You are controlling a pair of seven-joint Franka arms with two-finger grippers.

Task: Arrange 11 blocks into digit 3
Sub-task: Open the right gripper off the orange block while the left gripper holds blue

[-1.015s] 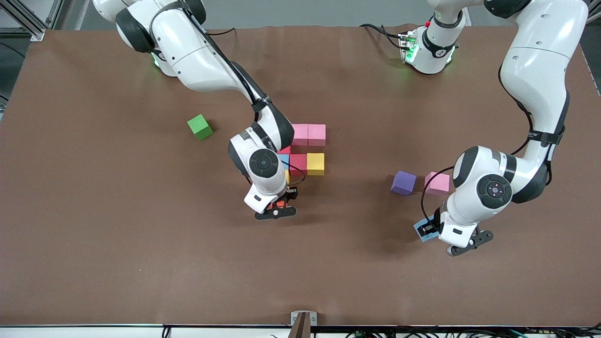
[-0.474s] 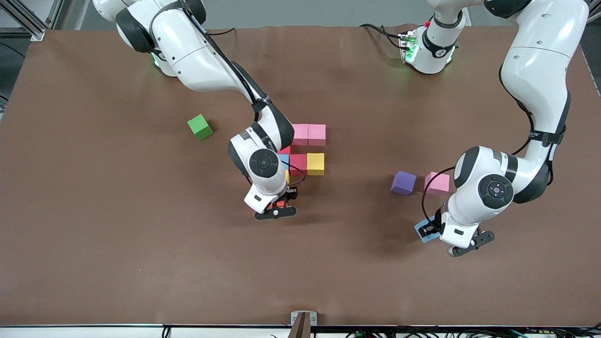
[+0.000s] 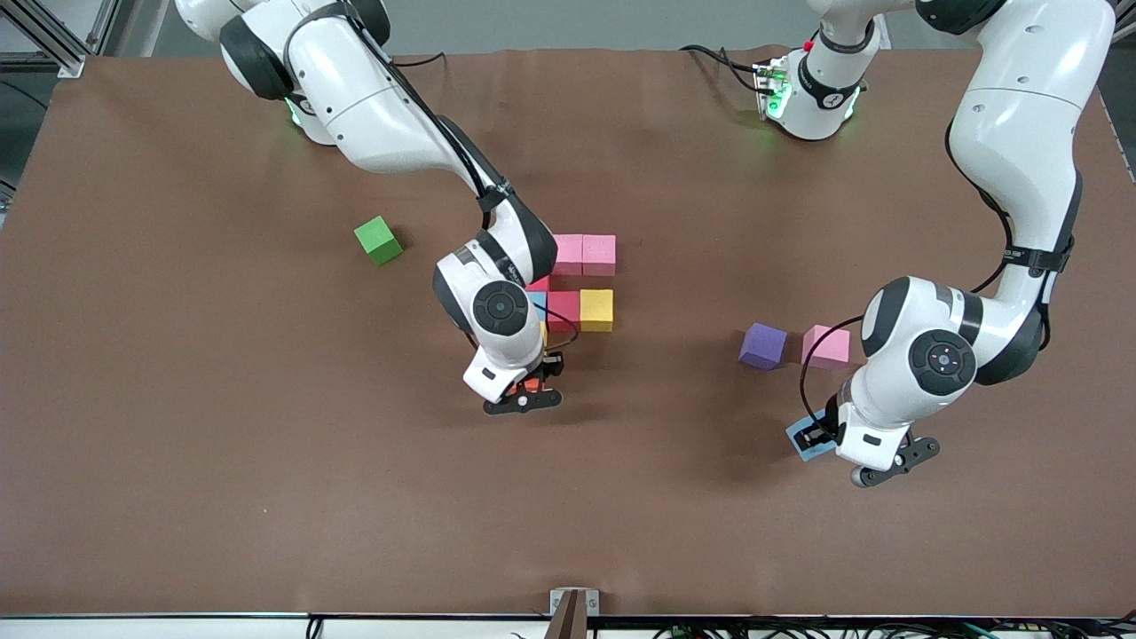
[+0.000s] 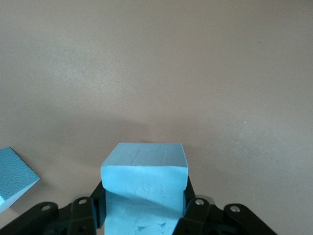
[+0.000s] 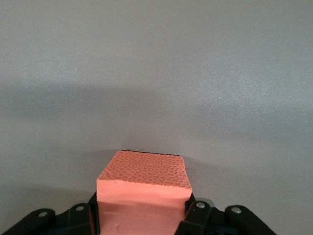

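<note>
- The blocks forming the partial digit 3 [image 3: 577,288] are sitting mid-tabletop: two pink cubes [image 3: 584,255] side by side at the edge farthest from the front camera, then a red cube [image 3: 563,311] touching a yellow cube [image 3: 596,310] nearer the camera. More cubes are partly hidden under the right arm's wrist, with slivers of blue, red and yellow showing, so the count in the figure is not readable.
- The right gripper [image 3: 530,388] is hanging low at the camera-side end of the figure, its fingers [image 5: 195,215] pinching the orange cube [image 5: 144,188] on two opposite sides. Judgement: it is being lined up to extend the column toward the camera; whether the cube is touching the tabletop cannot be told.
- The left gripper [image 3: 821,437] is over bare tabletop toward the left arm's end, its fingers [image 4: 195,213] clamping a light blue cube [image 4: 145,188] by its flanks — probably just picked and due to travel to the figure.
- A second blue cube [image 4: 12,178] is lying just beside that gripper, seen only in the left wrist view.
- A purple cube [image 3: 763,345] and a third pink cube [image 3: 826,347] are waiting near each other, well apart from the figure — unplaced.
- The green cube [image 3: 378,240] is sitting alone toward the right arm's end.
- Containers: none in view; the loose cubes are resting directly on the brown tabletop [image 3: 222,444].
</note>
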